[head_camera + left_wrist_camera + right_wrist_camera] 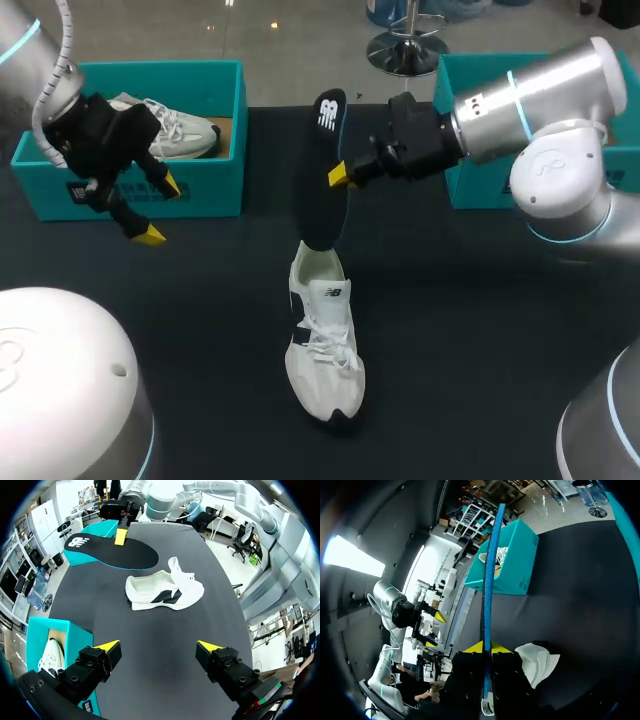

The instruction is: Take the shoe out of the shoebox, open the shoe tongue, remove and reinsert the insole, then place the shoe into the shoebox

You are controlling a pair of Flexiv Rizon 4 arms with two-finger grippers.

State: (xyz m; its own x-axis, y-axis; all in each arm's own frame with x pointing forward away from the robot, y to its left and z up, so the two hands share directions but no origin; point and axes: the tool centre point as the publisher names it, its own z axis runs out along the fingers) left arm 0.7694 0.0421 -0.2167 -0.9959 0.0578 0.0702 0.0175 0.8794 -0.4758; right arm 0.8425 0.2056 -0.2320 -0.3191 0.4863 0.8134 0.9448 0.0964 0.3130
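Counted on the counter [480, 330]: two shoes, two teal boxes, one insole, two end effectors.

Shoe one [322, 345], white with dark side marks, lies on the open counter near its middle. It is outside both boxes, laces up, toe pointing toward the robot.

Shoe two [172, 132], also white, sits inside the left shoebox [200, 185], which stands beyond shoe one and to its left. The second teal box [480, 188] stands beyond shoe one and to its right (its contents are hidden by the right arm).

The insole [325, 170] is dark with a blue edge. It hangs above the heel end of shoe one, its lower end at the shoe's opening — contact cannot be confirmed.

The right end effector [340, 172] is clamped on the insole near mid-length, one yellow tip on each face, as the right wrist view confirms.

The left end effector [160, 210] is off to the left of shoe one, in front of the left shoebox — fingers spread wide, nothing between them.
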